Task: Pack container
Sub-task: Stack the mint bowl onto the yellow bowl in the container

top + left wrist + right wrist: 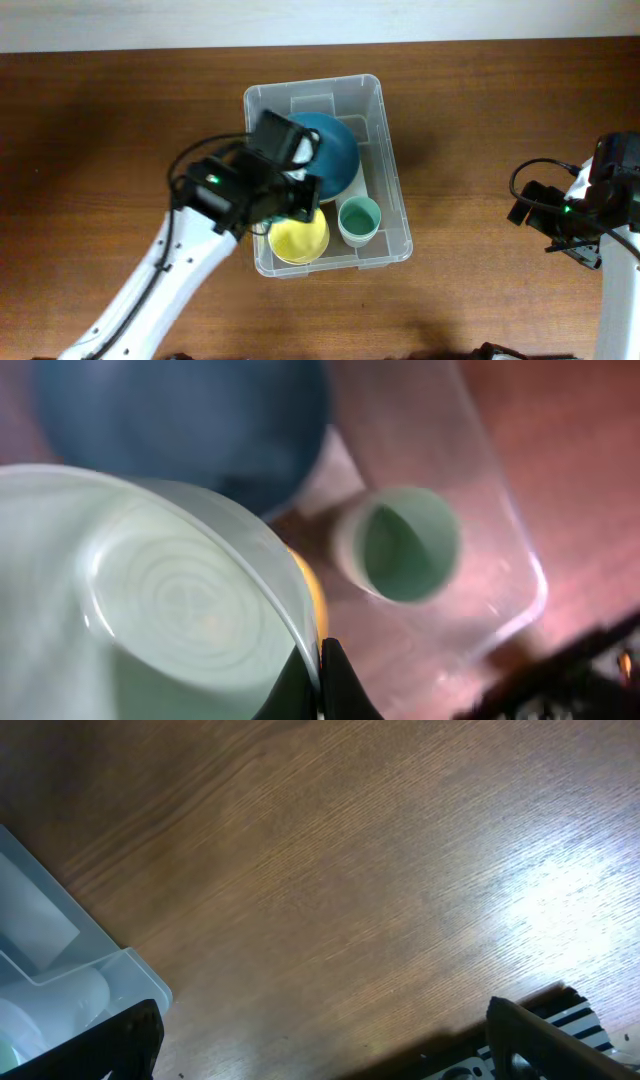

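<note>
At the near end of the container, a yellow bowl sits in the near-left corner. A green cup stands upright just to its right, close to it but apparently not touching. The clear bin rests in the middle of the wooden table, with its long axis running near to far.

Directly over the yellow bowl hangs the left gripper. Its jaws are pinched narrow on the rim of a pale green bowl, which is carried mouth-up and tilted. In the left wrist view, a sliver of yellow shows just past that rim. The held bowl therefore lies above the yellow one and slightly to its left, inside the bin's walls. How high it hangs above the yellow bowl cannot be told.

My reading is that the coming move is a straight drop: lower the pale bowl into the yellow one, then let go. The offset to correct is small and sideways. The risk is the rim catching the bin's left wall or nudging the cup.

Farther back, a large blue bowl fills the far-left part of the bin.

The right gripper is out at the right side of the table, well apart from the bin. Its jaws are spread wide and empty, so the left arm is plainly the nearer one.
</note>
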`<state>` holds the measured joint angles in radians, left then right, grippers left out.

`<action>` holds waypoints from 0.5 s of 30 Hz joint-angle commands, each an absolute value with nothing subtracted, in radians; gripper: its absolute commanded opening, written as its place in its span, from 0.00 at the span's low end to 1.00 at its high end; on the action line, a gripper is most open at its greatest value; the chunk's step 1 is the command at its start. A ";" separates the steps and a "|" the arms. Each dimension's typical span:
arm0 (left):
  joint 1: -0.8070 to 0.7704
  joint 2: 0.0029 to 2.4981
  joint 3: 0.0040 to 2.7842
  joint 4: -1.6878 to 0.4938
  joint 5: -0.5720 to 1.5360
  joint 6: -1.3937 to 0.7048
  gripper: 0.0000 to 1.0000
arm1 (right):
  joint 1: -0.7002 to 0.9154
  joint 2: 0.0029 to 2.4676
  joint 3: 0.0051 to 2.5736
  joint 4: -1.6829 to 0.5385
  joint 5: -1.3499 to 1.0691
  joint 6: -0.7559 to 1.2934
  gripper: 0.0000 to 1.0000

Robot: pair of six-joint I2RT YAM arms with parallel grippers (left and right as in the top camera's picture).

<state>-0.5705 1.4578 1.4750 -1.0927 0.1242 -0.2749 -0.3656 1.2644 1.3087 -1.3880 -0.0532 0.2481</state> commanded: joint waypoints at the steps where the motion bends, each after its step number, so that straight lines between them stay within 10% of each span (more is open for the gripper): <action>1: -0.643 1.506 1.491 -1.093 0.128 -0.252 0.01 | -0.360 1.265 1.308 -1.387 -0.060 0.240 0.99; 5: -0.675 1.533 1.491 -1.097 0.128 -0.252 0.03 | -0.359 1.265 1.308 -1.388 -0.060 0.240 0.99; 7: -0.679 1.536 1.491 -1.101 0.127 -0.252 0.45 | -0.359 1.265 1.308 -1.388 -0.060 0.240 0.99; 10: -0.679 1.535 1.491 -1.102 0.127 -0.252 0.69 | -0.359 1.265 1.308 -1.388 -0.059 0.240 0.99; 15: -0.678 1.535 1.491 -1.101 0.120 -0.252 0.70 | -0.359 1.265 1.308 -1.387 -0.060 0.240 0.99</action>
<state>-0.6750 1.5337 1.4750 -1.1000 0.1238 -0.2611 -0.3656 1.2644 1.3087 -1.3876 -0.0532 0.2466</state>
